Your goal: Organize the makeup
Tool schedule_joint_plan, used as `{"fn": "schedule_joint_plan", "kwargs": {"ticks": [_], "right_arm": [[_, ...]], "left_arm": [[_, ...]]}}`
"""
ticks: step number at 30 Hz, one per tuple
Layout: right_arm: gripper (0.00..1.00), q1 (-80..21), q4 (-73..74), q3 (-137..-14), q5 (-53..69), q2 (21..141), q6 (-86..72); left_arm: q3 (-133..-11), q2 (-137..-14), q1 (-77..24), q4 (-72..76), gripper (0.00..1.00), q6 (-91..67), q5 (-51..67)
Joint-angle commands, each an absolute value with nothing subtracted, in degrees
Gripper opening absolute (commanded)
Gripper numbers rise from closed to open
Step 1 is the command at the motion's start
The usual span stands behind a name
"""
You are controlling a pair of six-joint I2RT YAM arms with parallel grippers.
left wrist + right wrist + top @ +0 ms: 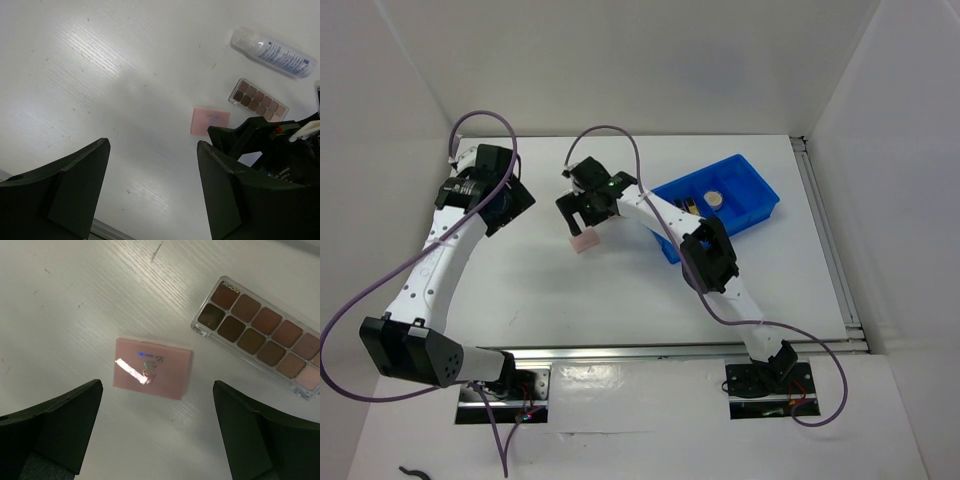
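Bench: white wood-grain bench (pixel 620 290), carrying both arms and all the makeup.
Bin: blue rectangular plastic bin (pixel 752 172) at the right rear of the bench, set at a slant beside the right arm.
Right pincer: the black two-finger right pincer (pixel 157 390) is spread wide and grips nothing. It hangs over the pink pad, one finger to each side, and neither is seen touching it. Small white lettering on its body shows in the left wrist view, too small to read.
Left pincer: the black left pincer (pixel 152 150) is spread with nothing between its fingers. It is over bare bench at the left rear and faces the right pincer and the loose makeup.
Tube: clear plastic tube with a white cap end (pixel 272 51), lying on its side on the bench beyond the palette. It has lines of blue print along its body, not legible.
Palette: long clear-cased eyeshadow palette with two rows of brown pans (pixel 260 337), flat on the bench near the pad and apart from it. There is a short printed word at one end, too small to read.
Pad: pink square pad (pixel 152 367), flat on the bench near the centre, left of the bin. It has a small blue mark and a shiny foil emblem on top, with no readable text.
Compact: round beige compact (pixel 717 198), inside the bin.
Pencils: dark-and-gold pieces (pixel 688 205), in the bin beside the compact; details cannot be made out.
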State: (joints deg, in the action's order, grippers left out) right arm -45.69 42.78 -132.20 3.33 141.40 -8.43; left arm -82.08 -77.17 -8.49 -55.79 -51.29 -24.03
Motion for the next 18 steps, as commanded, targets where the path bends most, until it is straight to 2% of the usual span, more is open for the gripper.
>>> {"fn": "schedule_joint_plan", "kwargs": {"ticks": [1,10,18], "right_arm": [[0.99,-47.2,43.2,-134.5,4.0,141.6,-5.4],[0.99,-47.7,41.3,-133.9,6.0,144.7,-4.9],[0.99,-50.0,40.2,-133.9,0.2,147.3,-4.9]], "left_arm": [[-83.1,-77.3,-8.3,-55.2,0.84,-49.8,-23.0],[-83.1,-77.3,-8.3,-54.6,0.84,-49.2,-22.9],[-83.1,-77.3,-8.3,-54.6,0.84,-48.7,-23.5]]}}
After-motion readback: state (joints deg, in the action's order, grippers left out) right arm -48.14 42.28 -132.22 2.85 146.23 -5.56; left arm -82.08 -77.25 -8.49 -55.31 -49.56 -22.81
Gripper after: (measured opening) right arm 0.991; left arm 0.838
